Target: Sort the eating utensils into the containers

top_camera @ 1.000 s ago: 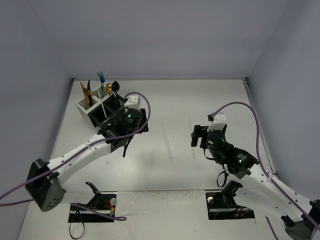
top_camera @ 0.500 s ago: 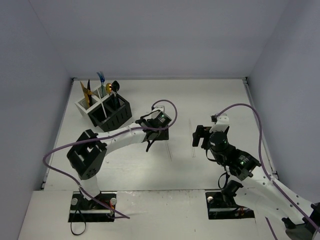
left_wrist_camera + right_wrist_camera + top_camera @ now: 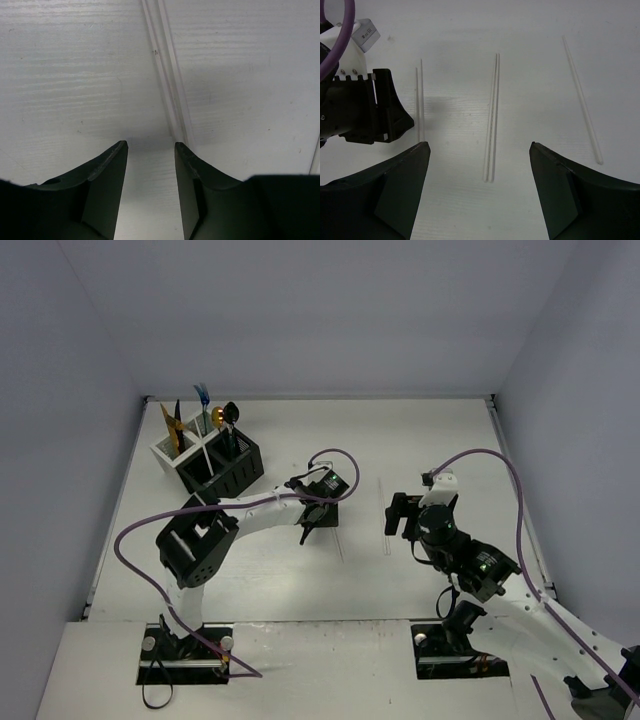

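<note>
Sticks, 2 clear ones, lie under spread left hand.

The desk is matt white with a faint grain, the sticks clear smooth plastic, the left pincer matt black.

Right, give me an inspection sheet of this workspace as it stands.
Surface: white table, faintly scuffed.
Job's things: containers at far left hold gold, blue and black utensils; clear sticks lie loose mid-table, two pairs and a single.
Clutter: nothing seen.
Claws: left claw open at one pair's end; right claw open above the middle pair; neither holds anything.
Cables: purple cable loops off each arm.
Surroundings: plain pale walls on three sides.
</note>
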